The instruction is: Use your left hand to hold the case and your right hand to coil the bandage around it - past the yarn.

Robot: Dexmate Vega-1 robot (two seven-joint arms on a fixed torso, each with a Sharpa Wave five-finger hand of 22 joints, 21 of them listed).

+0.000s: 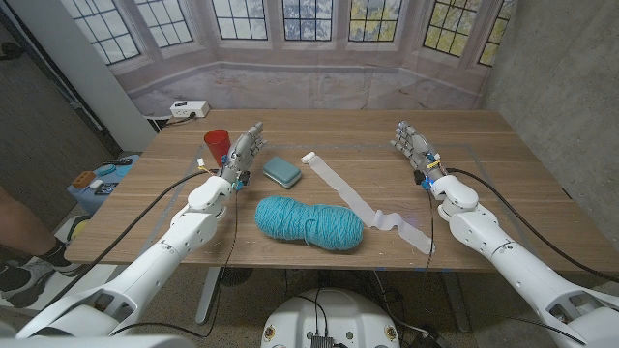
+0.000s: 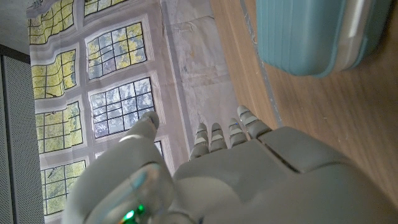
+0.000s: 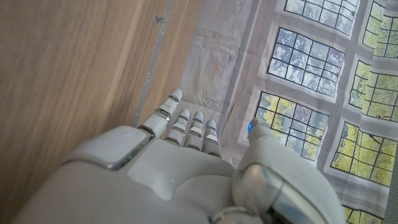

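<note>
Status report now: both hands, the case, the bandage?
Left hand open, beside case, not touching. Right hand open, away from bandage. Bandage flat, not coiled. Yarn nearer the robot than the case.

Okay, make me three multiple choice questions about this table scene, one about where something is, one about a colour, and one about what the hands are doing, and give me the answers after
1. Where does the case lie?
A. Just to the right of the left hand, touching neither hand
B. On top of the yarn
C. Beside the right hand

2. What colour is the yarn?
A. Red
B. Teal blue
C. White

3. What is the state of the two hands?
A. Both grip the bandage
B. The left one holds the case
C. Both are open and hold nothing

Answers:
1. A, the head view shows the case on the table next to the left hand, apart from it.
2. B, the skein at the near middle of the table is teal blue, while the bandage is white and the cup is red.
3. C, the left hand and the right hand both have straight fingers with nothing in them.
</note>
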